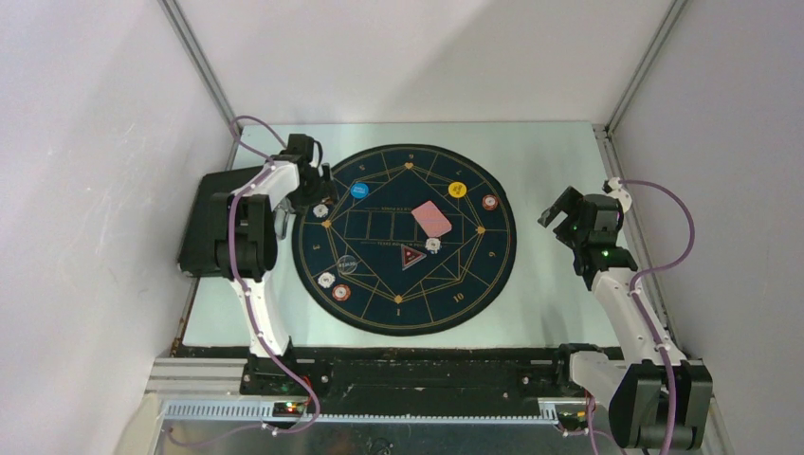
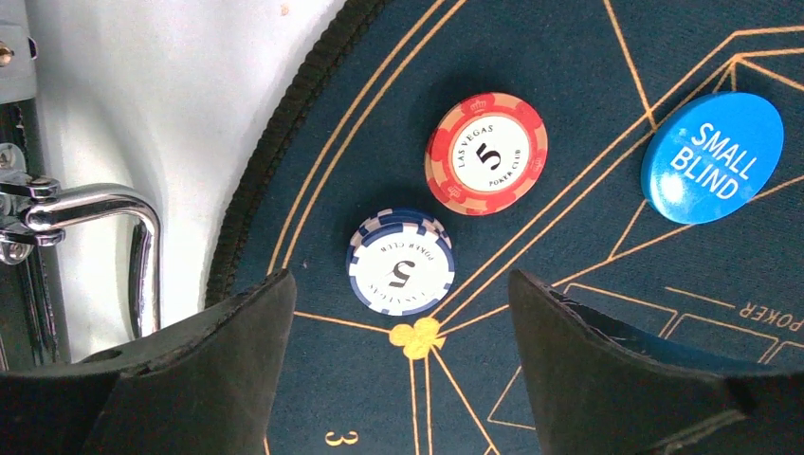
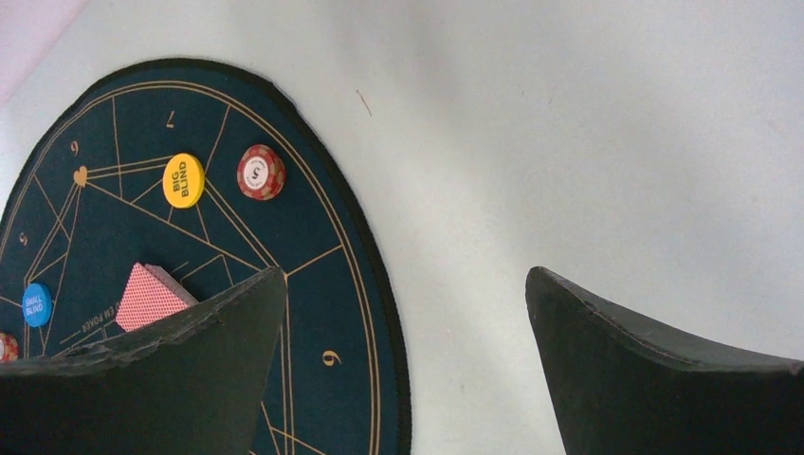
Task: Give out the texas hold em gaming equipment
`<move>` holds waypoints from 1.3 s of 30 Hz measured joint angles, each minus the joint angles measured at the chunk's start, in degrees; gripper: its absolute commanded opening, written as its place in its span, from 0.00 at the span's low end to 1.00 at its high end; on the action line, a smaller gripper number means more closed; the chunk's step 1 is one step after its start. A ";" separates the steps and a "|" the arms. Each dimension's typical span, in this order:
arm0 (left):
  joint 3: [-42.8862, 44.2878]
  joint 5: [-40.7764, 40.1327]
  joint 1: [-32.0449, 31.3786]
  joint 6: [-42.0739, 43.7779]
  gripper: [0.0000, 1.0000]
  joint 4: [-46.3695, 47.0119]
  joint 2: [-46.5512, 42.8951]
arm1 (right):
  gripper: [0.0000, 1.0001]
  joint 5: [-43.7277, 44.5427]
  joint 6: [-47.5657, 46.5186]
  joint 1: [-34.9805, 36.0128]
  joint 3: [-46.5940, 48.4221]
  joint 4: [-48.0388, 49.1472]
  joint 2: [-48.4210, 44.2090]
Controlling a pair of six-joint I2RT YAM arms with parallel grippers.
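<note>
Spreading over the middle of the pale table (image 1: 540, 303), the dark round mat (image 1: 455, 284) with gold lines serves as the landmark for everything else. Just off the mat's left edge lies the black case (image 1: 204, 213), its chrome handle (image 2: 95, 204) showing in the left wrist view. The left gripper (image 2: 398, 294) hangs over the mat's left rim with its jaws spread wide and nothing held. The right gripper (image 1: 559, 207) hovers well off the mat's right edge above bare table, jaws likewise wide and empty.

A pink-backed stack of playing cards (image 1: 432, 220) rests near the mat's centre, with the red triangular token (image 1: 411, 256) just below it and a small white chip (image 1: 433, 245) between the two. The blue "small blind" disc (image 2: 712, 158) sits on the mat's upper left and the yellow "big blind" disc (image 3: 183, 180) on its upper right, with a red-white chip (image 3: 261, 172) just beside the yellow one, nearer the rim.

Below the left gripper, by the left rim, a blue-white chip (image 2: 401, 263) and a red chip (image 2: 486, 153) lie close together, not touching. A grey chip (image 1: 347, 264), another white chip (image 1: 327, 280) and another red chip (image 1: 340, 292) cluster at the mat's lower left.
</note>
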 measured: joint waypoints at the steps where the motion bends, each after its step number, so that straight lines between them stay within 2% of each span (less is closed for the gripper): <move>1: 0.00 0.00 0.00 0.00 0.97 -0.04 -0.04 | 1.00 -0.09 -0.13 0.00 0.00 0.02 -0.11; 8: -1.11 -0.28 -0.44 0.15 1.00 -0.39 -5.40 | 1.00 -3.23 -3.17 2.71 0.00 1.20 -1.31; 10: -3.06 -1.57 -1.20 -0.31 1.00 -0.13 -10.23 | 1.00 -3.61 -4.61 6.67 0.15 1.75 -1.44; 13: -8.50 -5.60 -4.11 -2.08 1.00 1.27 -20.55 | 1.00 -2.23 -7.04 16.70 2.82 0.90 0.92; 17: -19.41 -9.62 -8.28 -6.86 1.00 4.63 -35.52 | 1.00 1.27 -7.26 30.03 10.99 -1.11 9.79; 20: -27.54 -11.41 -8.41 -10.95 1.00 6.75 -42.25 | 0.99 3.78 -5.77 35.95 16.85 -3.15 17.20; 27: -40.52 -12.15 -8.00 -16.74 1.00 9.01 -44.39 | 0.93 7.32 -1.86 43.23 29.57 -8.09 34.47; 33: -42.40 -11.85 -8.00 -17.25 1.00 10.91 -48.28 | 0.91 8.66 1.33 45.00 38.03 -12.61 45.27; 39: -43.52 -11.06 -8.00 -17.22 1.00 13.25 -49.62 | 0.86 10.99 2.67 45.64 42.51 -17.00 52.70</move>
